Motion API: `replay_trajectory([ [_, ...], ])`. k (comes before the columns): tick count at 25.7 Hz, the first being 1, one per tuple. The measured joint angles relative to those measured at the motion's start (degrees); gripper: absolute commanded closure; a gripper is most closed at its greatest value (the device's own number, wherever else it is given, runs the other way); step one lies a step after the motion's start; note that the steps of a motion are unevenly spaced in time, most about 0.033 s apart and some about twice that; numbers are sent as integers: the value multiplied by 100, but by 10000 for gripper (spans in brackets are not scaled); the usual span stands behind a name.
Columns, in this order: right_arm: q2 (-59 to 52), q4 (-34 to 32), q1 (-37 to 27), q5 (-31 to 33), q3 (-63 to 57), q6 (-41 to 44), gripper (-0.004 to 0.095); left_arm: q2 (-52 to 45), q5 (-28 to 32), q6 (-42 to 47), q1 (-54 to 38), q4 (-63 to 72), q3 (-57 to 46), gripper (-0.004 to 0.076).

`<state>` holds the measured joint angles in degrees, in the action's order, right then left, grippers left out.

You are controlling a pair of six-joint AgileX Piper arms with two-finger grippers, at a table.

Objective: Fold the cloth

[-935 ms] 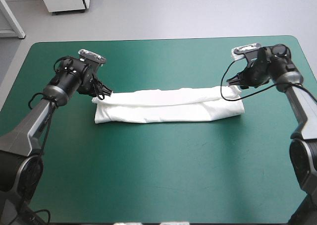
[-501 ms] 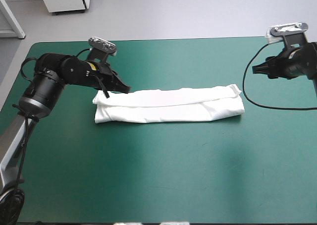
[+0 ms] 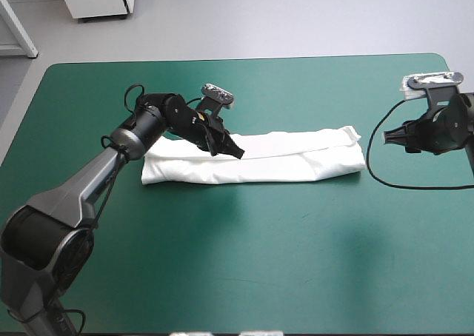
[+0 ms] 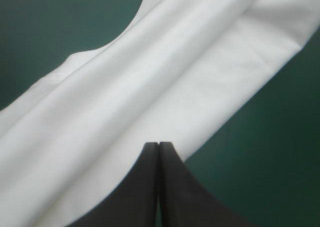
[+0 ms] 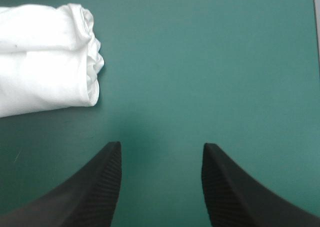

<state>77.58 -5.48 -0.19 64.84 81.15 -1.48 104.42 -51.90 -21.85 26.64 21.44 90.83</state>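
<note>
Left tool (image 3: 238, 153) closed, moved inward over T-shirt (image 3: 296, 157) | right tool (image 3: 386, 136) open, apart

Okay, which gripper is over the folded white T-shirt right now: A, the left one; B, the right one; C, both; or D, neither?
A: the left gripper, its black fingers shut, is over the long folded white T-shirt, while the right gripper stands open over the bare teal-green table cover past the shirt's end.

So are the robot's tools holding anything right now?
Nothing is held. The left tool is shut above the T-shirt, with no cloth pinched; the right tool stands open, apart from it.
</note>
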Motion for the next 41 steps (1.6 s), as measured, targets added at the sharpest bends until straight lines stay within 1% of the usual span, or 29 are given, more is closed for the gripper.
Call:
replay_trajectory([
  [1,133,35,0,-50,-107,0,439,269,65,-77,0,123,82,733],
  [4,415,227,0,-200,-131,-20,439,637,113,-218,0,416,269,733],
  [9,1348,1095,0,-356,12,-486,439,1521,117,-320,0,642,714,733],
  [13,1839,1661,-77,-420,277,-768,439,1697,77,-320,0,688,787,733],
  [15,2128,2217,-331,-438,371,-992,439,1709,64,-320,0,688,794,733],
  [17,2366,2585,-542,-482,382,-1185,439,1736,34,-320,0,688,824,733],
  [20,2526,2748,-629,-506,388,-1302,439,1749,18,-320,0,688,835,733],
  [32,3365,3318,-635,-663,413,-1614,439,1760,-30,-320,0,688,841,733],
  [38,3621,3726,-666,-659,488,-1744,440,1760,-40,-320,0,677,841,733],
  [41,3713,4028,-677,-650,513,-1877,476,1760,-40,-320,0,677,841,733],
])
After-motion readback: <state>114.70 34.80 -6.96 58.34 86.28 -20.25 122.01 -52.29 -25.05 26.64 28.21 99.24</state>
